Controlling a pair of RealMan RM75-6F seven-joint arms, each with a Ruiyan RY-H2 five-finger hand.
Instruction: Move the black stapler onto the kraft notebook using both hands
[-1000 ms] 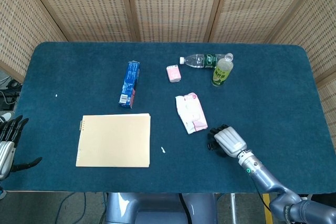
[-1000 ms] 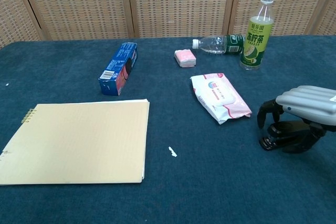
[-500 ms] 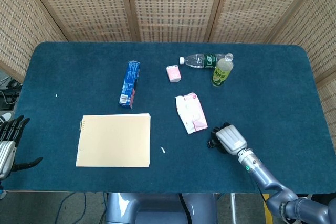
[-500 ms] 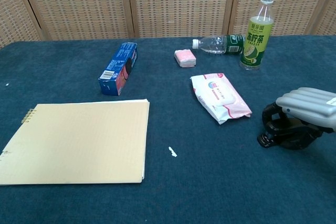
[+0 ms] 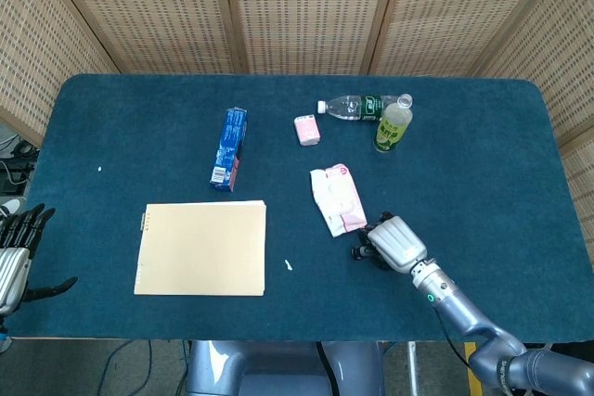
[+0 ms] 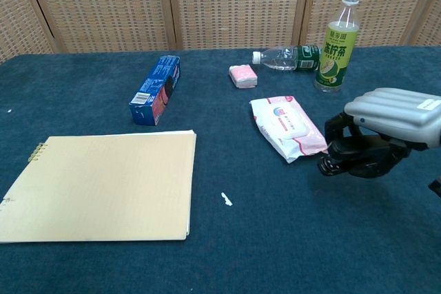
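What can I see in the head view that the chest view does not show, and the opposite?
Only the head view shows the left hand, open beside the table's left edge, and the whole blue table. Only the chest view shows the black stapler lifted off the cloth under the right hand. Both show the kraft notebook, the pink wipes pack and the standing green-labelled bottle.

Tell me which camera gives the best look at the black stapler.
The chest view: the stapler shows from the side under the right hand, which grips it beside the wipes pack. In the head view the same hand covers nearly all of it, leaving only dark edges.
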